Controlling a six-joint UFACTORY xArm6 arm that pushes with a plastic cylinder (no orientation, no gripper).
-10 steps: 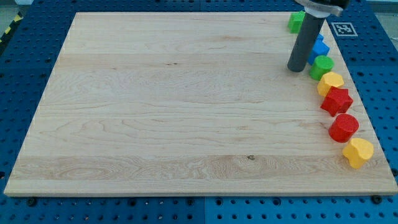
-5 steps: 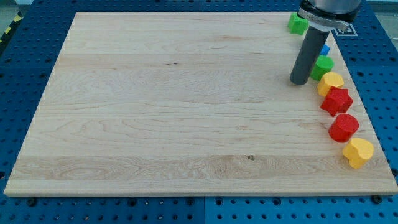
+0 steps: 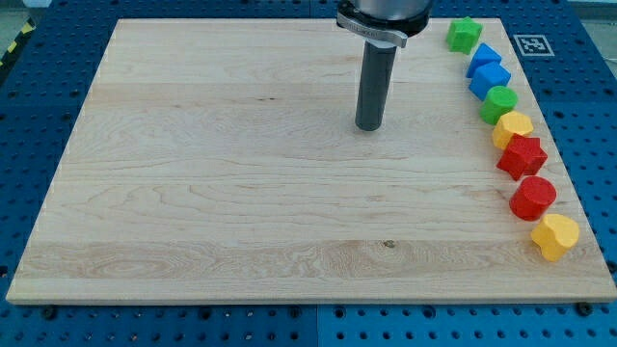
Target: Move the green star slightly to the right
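Note:
The green star (image 3: 464,35) lies at the view's top right, near the top edge of the wooden board (image 3: 241,193). My tip (image 3: 368,127) rests on the bare board, well to the left of and below the green star, touching no block. The dark rod rises from the tip toward the view's top.
A column of blocks runs down the board's right edge: two blue blocks (image 3: 485,56) (image 3: 490,78), a round green block (image 3: 499,103), a yellow block (image 3: 513,127), a red star (image 3: 522,156), a round red block (image 3: 532,198) and a yellow block (image 3: 554,235).
My tip has moved about a hundred pixels left, away from the column of blocks on the right. The blocks have not moved.

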